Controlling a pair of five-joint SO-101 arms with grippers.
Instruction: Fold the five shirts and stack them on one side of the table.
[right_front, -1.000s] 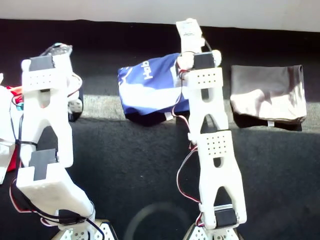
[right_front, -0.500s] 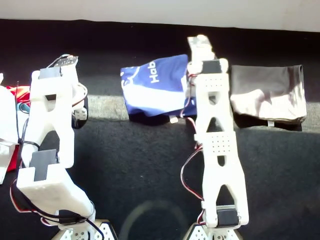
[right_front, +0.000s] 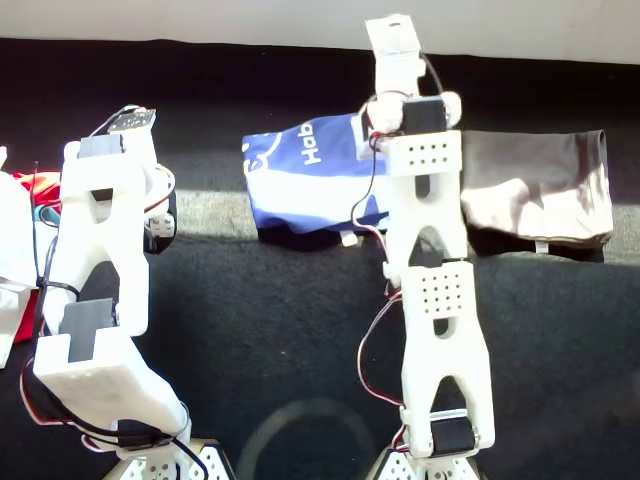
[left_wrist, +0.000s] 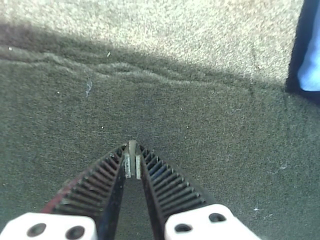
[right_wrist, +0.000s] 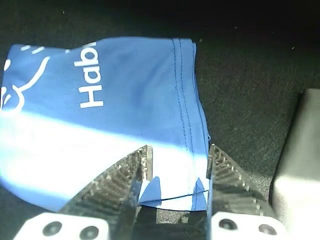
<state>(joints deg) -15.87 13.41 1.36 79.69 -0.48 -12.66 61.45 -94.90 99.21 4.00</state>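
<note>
Right hand (right_wrist: 178, 150), jaws apart, over hem of blue shirt (right_wrist: 110, 95); closing may catch only the top layer, so lifting could unfold it beside grey shirt (right_wrist: 297, 165).

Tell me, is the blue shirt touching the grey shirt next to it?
Apart. The right wrist view shows a strip of bare dark table between the hemmed edge of the blue shirt and the grey shirt.

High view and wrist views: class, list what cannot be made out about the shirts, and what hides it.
1. Blue shirt: right edge, high view, behind the right arm.
2. Grey shirt: left edge behind that arm; right wrist view's edge cuts it off.
3. Red and white clothes: cut by the high view's left edge; count unclear.
</note>
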